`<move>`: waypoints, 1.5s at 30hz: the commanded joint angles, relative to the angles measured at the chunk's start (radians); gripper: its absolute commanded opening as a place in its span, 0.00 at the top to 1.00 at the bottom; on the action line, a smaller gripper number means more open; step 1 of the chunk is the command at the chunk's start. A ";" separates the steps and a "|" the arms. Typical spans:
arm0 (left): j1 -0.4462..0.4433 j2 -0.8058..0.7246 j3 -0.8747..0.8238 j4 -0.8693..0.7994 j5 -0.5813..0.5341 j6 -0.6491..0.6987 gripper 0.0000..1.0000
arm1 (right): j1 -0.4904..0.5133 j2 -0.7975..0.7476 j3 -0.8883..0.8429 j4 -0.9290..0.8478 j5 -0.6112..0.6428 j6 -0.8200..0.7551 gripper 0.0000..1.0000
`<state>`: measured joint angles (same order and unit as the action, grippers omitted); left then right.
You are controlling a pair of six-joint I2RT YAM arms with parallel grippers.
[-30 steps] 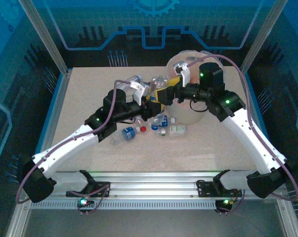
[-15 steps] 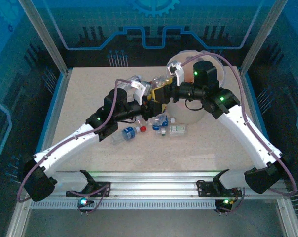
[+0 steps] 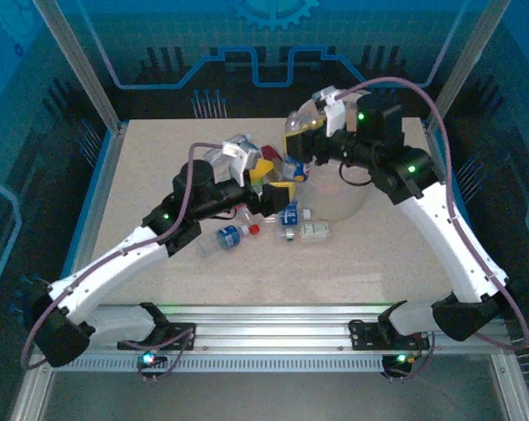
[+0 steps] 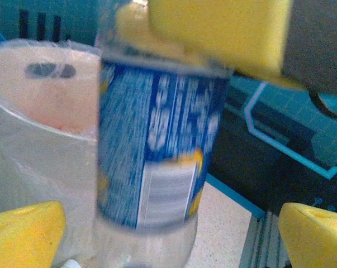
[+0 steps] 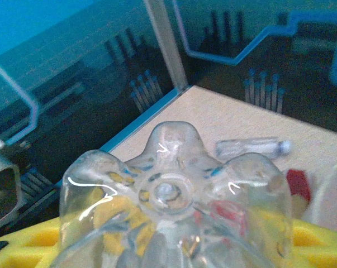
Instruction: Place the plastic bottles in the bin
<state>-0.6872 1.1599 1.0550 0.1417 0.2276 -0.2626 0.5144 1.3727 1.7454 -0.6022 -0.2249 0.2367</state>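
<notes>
Above the beige table [image 3: 159, 175], ringed by blue walls, we see the right gripper [image 3: 303, 139] clamped on a blue-labelled bottle [image 4: 157, 139], held up just beside the bin [image 3: 334, 200]. The left gripper [image 3: 271, 178] gapes wide, empty, with its fingers on either side of that bottle and apart from it. Other bottles [image 3: 233, 235] lie near the bin.
</notes>
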 commanded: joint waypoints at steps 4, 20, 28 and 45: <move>0.001 -0.130 -0.086 0.020 -0.142 0.014 0.01 | -0.047 0.061 0.252 -0.149 0.274 -0.079 0.46; 0.003 -0.258 -0.197 -0.034 -0.429 0.036 0.01 | -0.258 0.379 0.603 -0.400 0.588 -0.083 0.50; 0.002 -0.230 -0.179 -0.063 -0.456 0.052 0.01 | -0.270 0.490 0.566 -0.463 0.668 -0.037 0.49; 0.005 -0.220 -0.168 -0.104 -0.483 0.060 0.01 | -0.301 0.425 0.162 -0.274 0.664 0.092 0.27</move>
<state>-0.6872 0.9371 0.8669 0.0528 -0.2256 -0.2264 0.2302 1.8412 1.9488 -0.8738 0.4404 0.2901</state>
